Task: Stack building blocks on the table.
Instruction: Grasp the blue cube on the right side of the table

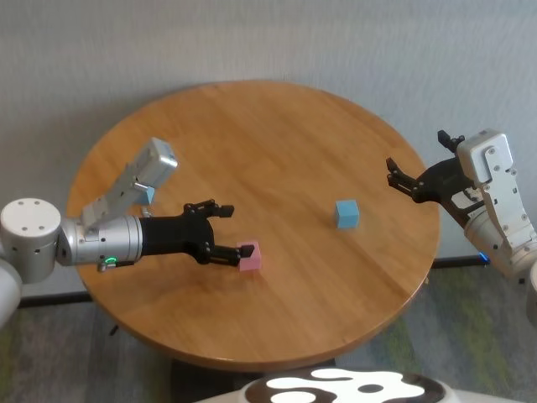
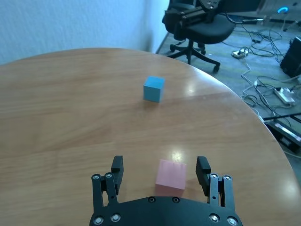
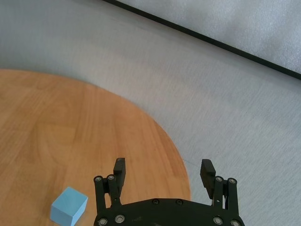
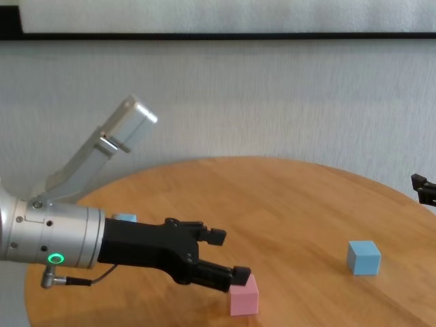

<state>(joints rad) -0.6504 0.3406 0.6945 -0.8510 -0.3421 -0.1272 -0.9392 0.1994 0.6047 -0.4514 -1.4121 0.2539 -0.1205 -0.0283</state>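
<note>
A pink block (image 1: 249,256) rests on the round wooden table (image 1: 277,134), near its front. My left gripper (image 1: 226,231) is open above it. In the left wrist view the pink block (image 2: 171,175) lies between the spread fingers, closer to one finger (image 2: 203,165). The chest view shows the pink block (image 4: 244,296) just below the left gripper (image 4: 228,255). One light blue block (image 1: 346,213) sits alone right of centre. A second light blue block (image 1: 149,195) peeks out behind the left arm. My right gripper (image 1: 403,180) hovers open at the table's right edge, with the blue block (image 3: 68,207) near it.
Beyond the far table edge, the left wrist view shows an office chair (image 2: 197,23) and floor cables (image 2: 273,84). A grey wall stands behind the table. The robot's white and dark base (image 1: 336,388) sits by the table's near edge.
</note>
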